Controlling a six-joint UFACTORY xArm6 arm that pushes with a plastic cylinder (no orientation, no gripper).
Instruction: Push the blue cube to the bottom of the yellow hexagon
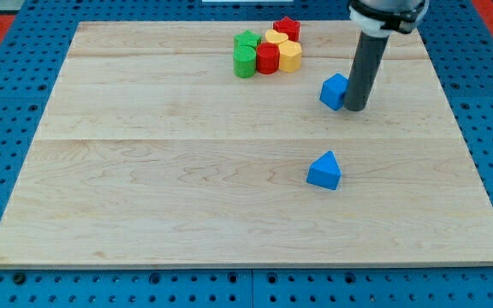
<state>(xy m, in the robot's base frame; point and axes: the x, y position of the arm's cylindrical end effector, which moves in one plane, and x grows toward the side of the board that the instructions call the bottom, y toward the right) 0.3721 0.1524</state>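
Observation:
The blue cube (333, 91) sits on the wooden board right of centre, near the view's top. My tip (355, 109) stands right against its right side, touching it or nearly so. The yellow hexagon (290, 56) stands up and to the left of the cube, at the right end of a tight cluster of blocks near the board's top edge. The cube lies below and to the right of the hexagon, a short gap apart.
The cluster also holds a red cylinder (268, 58), a green cylinder (244, 62), a green block (246, 40), a yellow block (275, 37) and a red star (287, 27). A blue triangular block (324, 170) lies lower on the board (144, 171).

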